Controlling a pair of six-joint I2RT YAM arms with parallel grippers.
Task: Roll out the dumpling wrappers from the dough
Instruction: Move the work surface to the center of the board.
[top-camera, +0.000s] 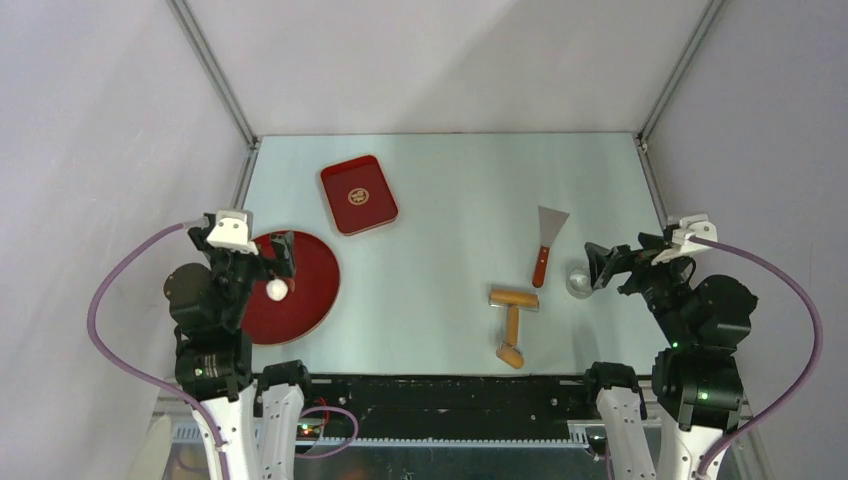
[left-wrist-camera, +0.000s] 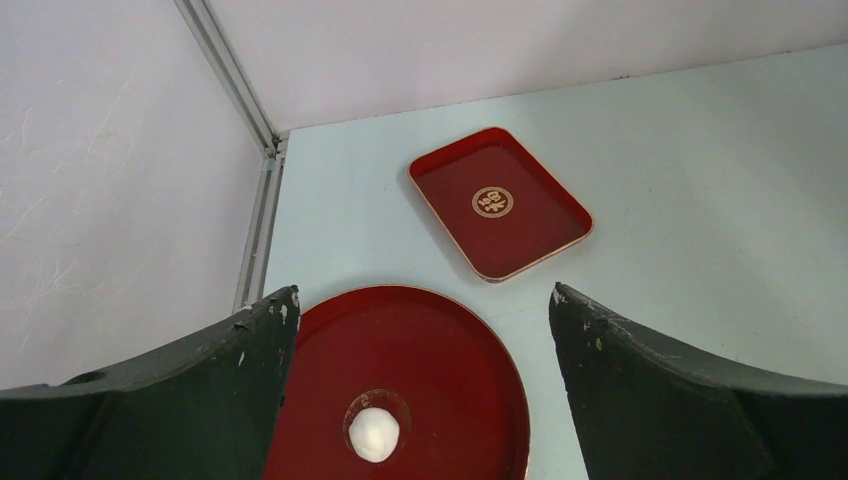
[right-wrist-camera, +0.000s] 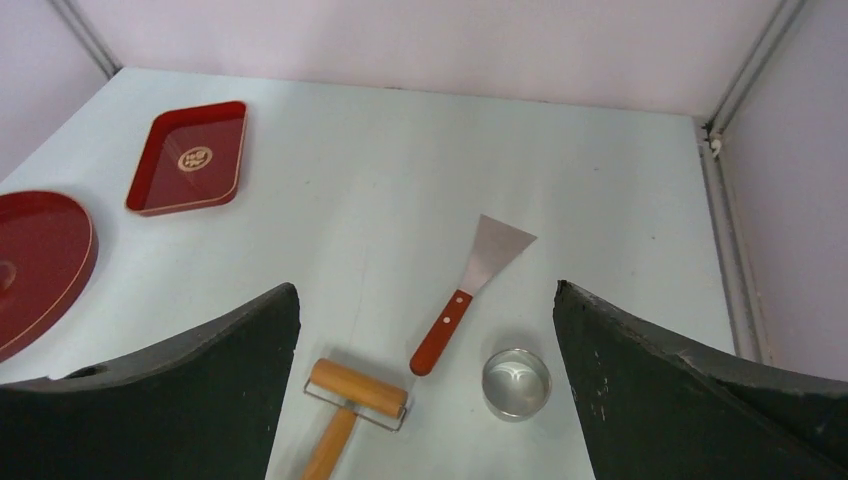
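- Over the tabletop's left and right sides, left gripper (left-wrist-camera: 422, 295) and right gripper (right-wrist-camera: 425, 288) hang empty, jaws spread; roller (right-wrist-camera: 355, 390) lies right of centre; a skewed grasp may spin it away.
- By the left edge, dough (left-wrist-camera: 374, 434) sits mid round tray (left-wrist-camera: 440, 340); squeezing could smear it.

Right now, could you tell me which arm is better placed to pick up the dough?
Left. The dough lies on the round tray just ahead of the open left gripper; the right gripper is across the table by the cup.

Tabletop (top-camera: 450, 250) middle open; roller (top-camera: 512, 322) at five o'clock, scraper (top-camera: 541, 262) at three (metal cup (top-camera: 578, 283) beside), round tray (top-camera: 318, 272) nine, rectangular tray (top-camera: 374, 213) ten.
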